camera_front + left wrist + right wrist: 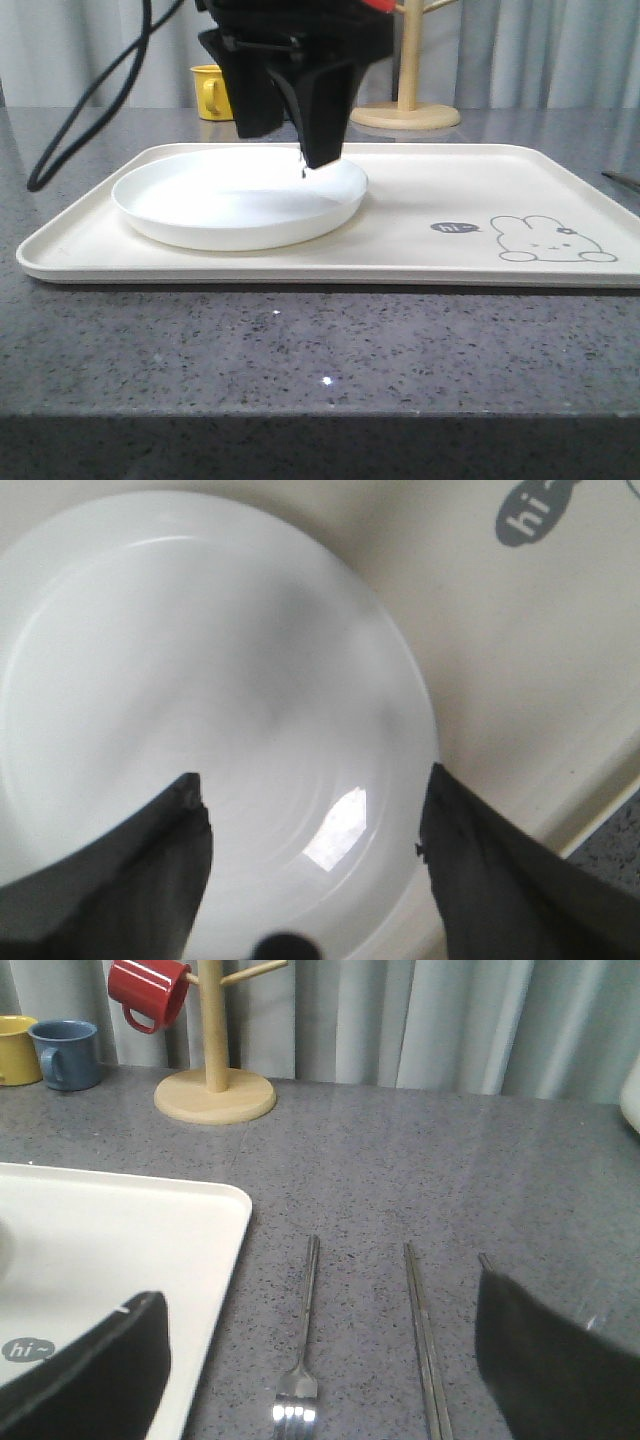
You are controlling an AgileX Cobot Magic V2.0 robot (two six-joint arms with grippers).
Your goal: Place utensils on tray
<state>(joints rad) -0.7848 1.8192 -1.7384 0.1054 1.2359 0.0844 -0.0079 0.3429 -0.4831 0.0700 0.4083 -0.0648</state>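
The cream tray [430,190] with the rabbit drawing lies across the grey counter. My left gripper [290,140] hangs open just above the round white plate [240,205] on the tray's left half. In the left wrist view its dark fingers [130,880] stand wide apart over the plate [200,680], with nothing between them. On the counter to the right of the tray [120,1230] lie a silver fork [300,1360] and a pair of metal chopsticks [425,1350], side by side. My right gripper [318,1285] is open above them, holding nothing.
A wooden mug tree [212,1060] with a red mug [148,990] stands at the back, a yellow mug [15,1050] and a blue mug [68,1055] beside it. A black cable [90,100] hangs at the left. Bare counter runs along the front.
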